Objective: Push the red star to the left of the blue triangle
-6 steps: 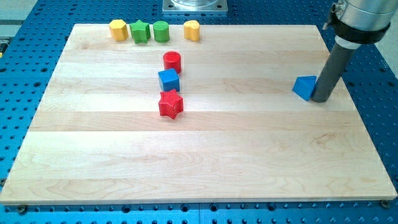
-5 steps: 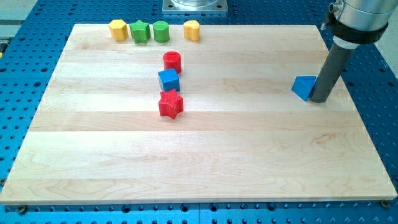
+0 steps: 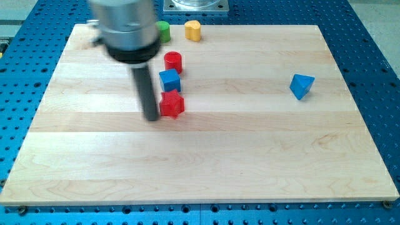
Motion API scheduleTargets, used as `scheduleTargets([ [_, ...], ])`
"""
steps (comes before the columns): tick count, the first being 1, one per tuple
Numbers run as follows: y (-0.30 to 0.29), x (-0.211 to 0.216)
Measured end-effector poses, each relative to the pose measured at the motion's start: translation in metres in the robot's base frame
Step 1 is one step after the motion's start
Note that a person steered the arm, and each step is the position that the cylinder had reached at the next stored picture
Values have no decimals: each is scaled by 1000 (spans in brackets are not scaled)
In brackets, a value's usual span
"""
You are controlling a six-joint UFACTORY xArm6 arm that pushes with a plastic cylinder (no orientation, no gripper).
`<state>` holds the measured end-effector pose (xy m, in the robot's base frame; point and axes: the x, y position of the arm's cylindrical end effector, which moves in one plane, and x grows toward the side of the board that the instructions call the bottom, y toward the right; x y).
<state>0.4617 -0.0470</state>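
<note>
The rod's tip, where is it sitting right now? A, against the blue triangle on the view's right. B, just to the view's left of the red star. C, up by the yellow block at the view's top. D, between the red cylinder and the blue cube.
B: my tip stands right at the view's left edge of the red star, far from the blue triangle.
</note>
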Motion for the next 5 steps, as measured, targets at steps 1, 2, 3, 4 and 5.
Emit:
scheduleTargets([
  [1,151,-20],
  [2,55,14],
  [3,0,-16],
  [4,112,-51],
  [5,116,-51],
])
